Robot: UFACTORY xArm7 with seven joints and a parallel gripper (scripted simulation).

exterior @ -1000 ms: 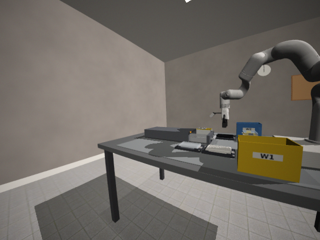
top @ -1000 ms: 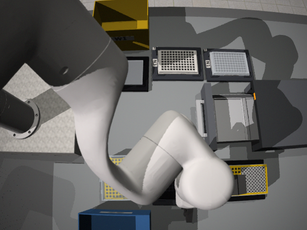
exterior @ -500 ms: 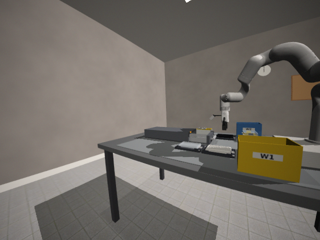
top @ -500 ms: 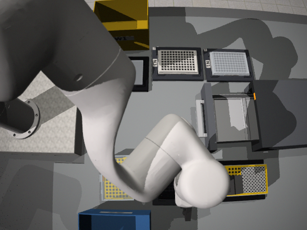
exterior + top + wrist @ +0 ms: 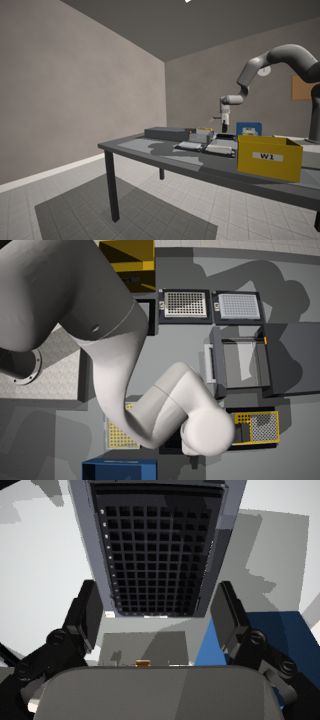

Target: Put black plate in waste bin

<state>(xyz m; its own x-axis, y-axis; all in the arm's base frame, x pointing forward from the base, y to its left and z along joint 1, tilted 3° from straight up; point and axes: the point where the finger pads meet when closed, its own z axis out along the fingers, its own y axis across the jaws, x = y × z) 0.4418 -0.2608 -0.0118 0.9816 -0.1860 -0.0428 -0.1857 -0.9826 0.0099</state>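
Note:
The black plate (image 5: 156,550) lies flat in its dark work nest, filling the upper middle of the wrist view. In the top view the arm hides most of it and only a corner (image 5: 172,444) shows. My gripper (image 5: 157,594) is open and empty, a little above the plate, with one finger on each side of the plate's near end. In the exterior view the gripper (image 5: 224,127) points straight down just over the plate (image 5: 226,135). The yellow bin W1 (image 5: 134,264) stands upright at the far end of the bench, also seen in the exterior view (image 5: 268,157).
A blue bin (image 5: 119,469) stands beside the nest. A clear-lidded tip box (image 5: 117,431) and a yellow tip rack (image 5: 258,427) flank it. The cooler (image 5: 289,358) has its drawer (image 5: 232,364) pulled out. Two pale plates sit in nests N3 (image 5: 185,304) and N1 (image 5: 239,306).

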